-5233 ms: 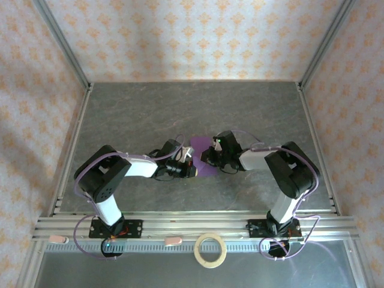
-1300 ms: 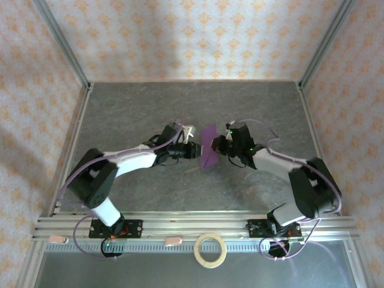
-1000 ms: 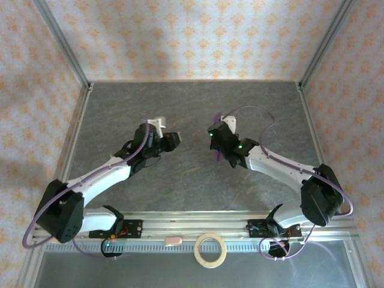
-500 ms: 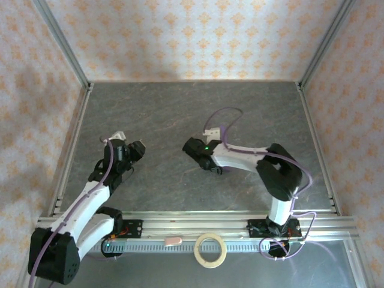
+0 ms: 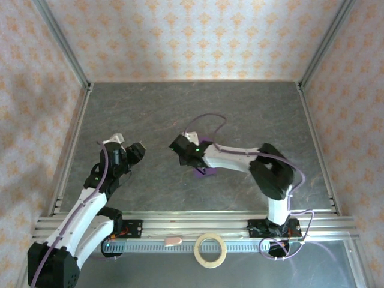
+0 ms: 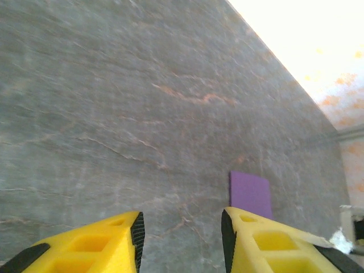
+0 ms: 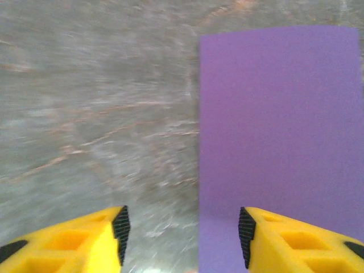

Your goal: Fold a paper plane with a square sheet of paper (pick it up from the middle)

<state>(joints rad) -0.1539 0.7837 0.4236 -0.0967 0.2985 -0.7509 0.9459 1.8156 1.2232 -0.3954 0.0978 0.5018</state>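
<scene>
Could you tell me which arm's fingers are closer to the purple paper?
The right arm's fingers: the paper lies just before them, while the left arm's fingers stand well away.

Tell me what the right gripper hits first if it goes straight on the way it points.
Most likely the purple paper: the right gripper, jaws open, points at its edge, so one finger would land on paper, the other on bare table. Depth is unclear.

Paper (image 7: 278,125) flat on table (image 5: 150,102)

Top camera looks down; both low wrist cameras share the paper (image 7: 278,131)
</scene>
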